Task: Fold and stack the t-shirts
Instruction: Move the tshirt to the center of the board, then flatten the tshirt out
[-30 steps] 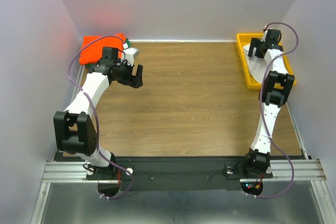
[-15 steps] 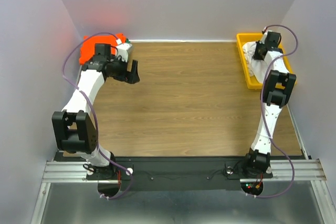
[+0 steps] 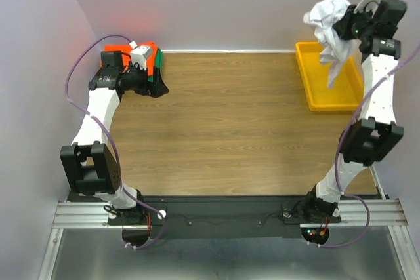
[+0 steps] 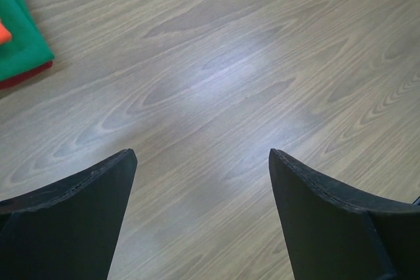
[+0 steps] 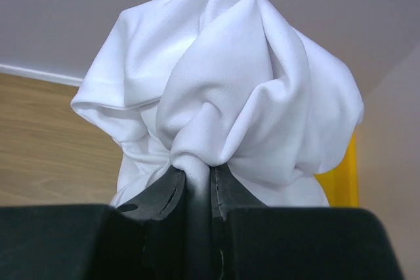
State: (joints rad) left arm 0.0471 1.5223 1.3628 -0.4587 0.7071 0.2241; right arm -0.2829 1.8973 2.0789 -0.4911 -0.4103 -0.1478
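1. Both arms were based at the near edge of the wooden table, left arm angled toward the far-left corner, right arm stretched tall on the far right
2. Left gripper was well above bare wood, jaws spread wide with nothing between them; the left wrist view showed only wood grain in the gap
3. Just past it in the far-left corner sat the folded stack: orange t-shirt on top, green t-shirt under it, dark red t-shirt at the bottom, showing only as a thin edge below the green one
4. In the left wrist view the stack was near the left fingers but apart from them, no contact
5. Yellow tray lay in the far-right corner, long side running near to far, close to the right wall
6. Right gripper was raised high above the tray, fingers pressed together and pinching a gathered fold of the white t-shirt
7. The white t-shirt was bunched and crumpled around the pinch, ballooning above the fingers in the right wrist view, with a loose tail hanging down over the tray
8. Couldn't tell from the top view whether the tail's tip touched the tray
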